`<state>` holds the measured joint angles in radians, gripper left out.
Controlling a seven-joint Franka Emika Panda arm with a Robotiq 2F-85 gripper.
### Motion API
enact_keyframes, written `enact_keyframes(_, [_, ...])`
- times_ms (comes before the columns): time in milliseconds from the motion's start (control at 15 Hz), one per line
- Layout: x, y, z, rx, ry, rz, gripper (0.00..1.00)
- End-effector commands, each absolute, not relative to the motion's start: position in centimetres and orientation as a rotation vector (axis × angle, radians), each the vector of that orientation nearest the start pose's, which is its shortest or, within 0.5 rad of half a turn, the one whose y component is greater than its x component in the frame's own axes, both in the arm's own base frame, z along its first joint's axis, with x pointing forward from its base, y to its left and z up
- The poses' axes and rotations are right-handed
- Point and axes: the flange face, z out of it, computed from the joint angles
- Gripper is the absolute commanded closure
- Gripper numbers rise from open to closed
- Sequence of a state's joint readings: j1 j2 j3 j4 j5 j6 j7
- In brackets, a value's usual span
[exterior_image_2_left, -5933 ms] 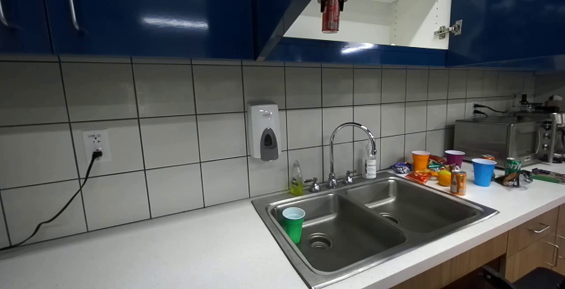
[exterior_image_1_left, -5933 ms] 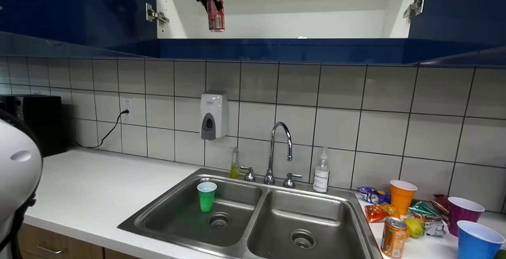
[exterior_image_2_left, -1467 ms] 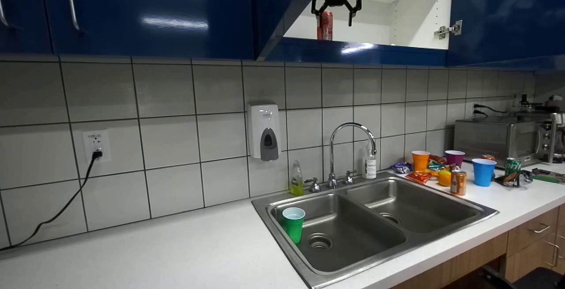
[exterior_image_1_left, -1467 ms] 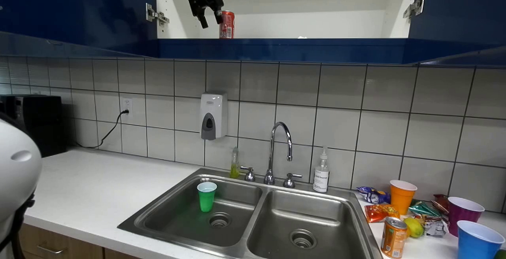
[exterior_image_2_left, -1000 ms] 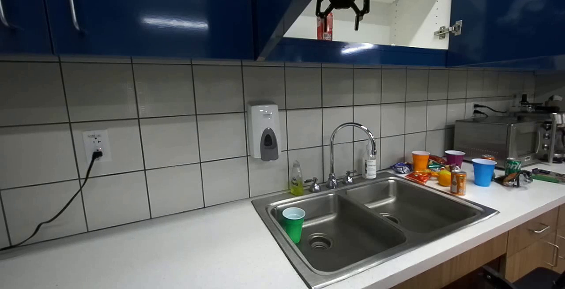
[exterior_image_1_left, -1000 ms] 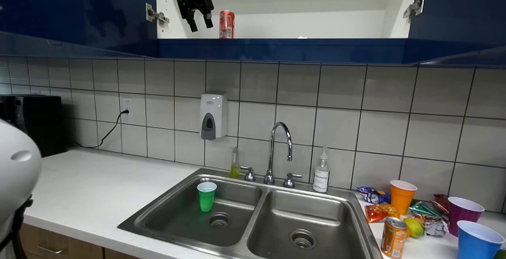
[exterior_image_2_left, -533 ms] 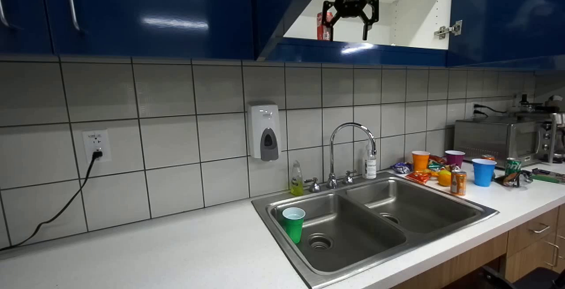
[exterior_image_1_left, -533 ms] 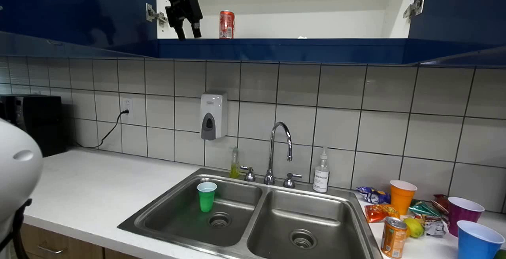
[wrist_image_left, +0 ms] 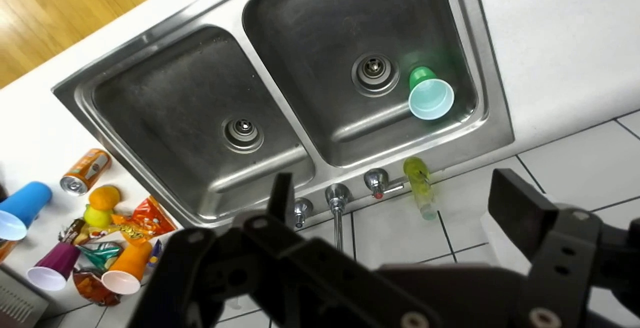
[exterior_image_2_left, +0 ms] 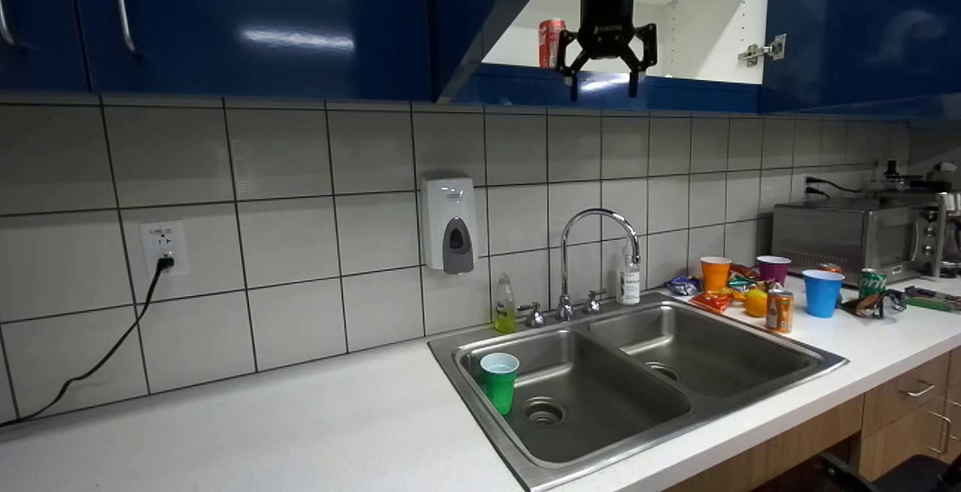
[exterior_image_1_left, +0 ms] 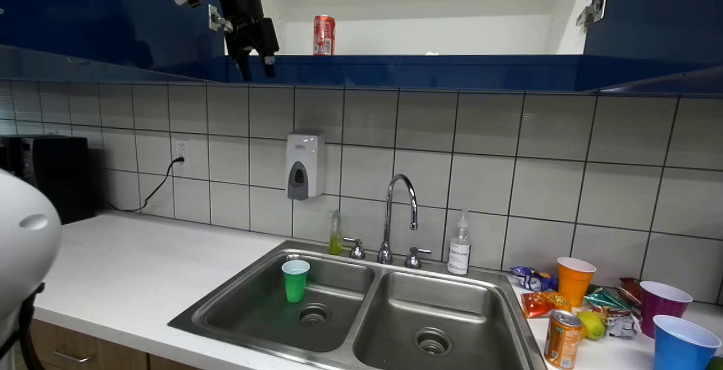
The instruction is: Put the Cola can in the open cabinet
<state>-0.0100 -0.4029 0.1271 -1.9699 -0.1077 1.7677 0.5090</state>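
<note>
Standing in the cabinet (exterior_image_1_left: 440, 31): Cola can (exterior_image_1_left: 323, 35), lettering illegible; pincer (exterior_image_2_left: 604, 92) spread.

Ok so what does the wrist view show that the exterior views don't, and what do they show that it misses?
Only the wrist view shows the wooden floor. Only the exterior views show the Cola can, upright inside the open cabinet, and the drawers below the counter. All of them share the green cup in the sink, an orange can on the counter, and the tool, its jaws apart and holding nothing.
</note>
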Motion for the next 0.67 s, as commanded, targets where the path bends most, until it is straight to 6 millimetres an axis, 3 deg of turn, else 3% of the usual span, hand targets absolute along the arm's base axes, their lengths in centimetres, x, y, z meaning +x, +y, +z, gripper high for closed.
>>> enact_keyframes(0, [42.8, 4.9, 63.5, -3.15, 0.557, -0.316, 0.0])
enact_keyframes(600, [42.0, 3.9, 58.3, -3.211, 0.452, -0.143, 0.0])
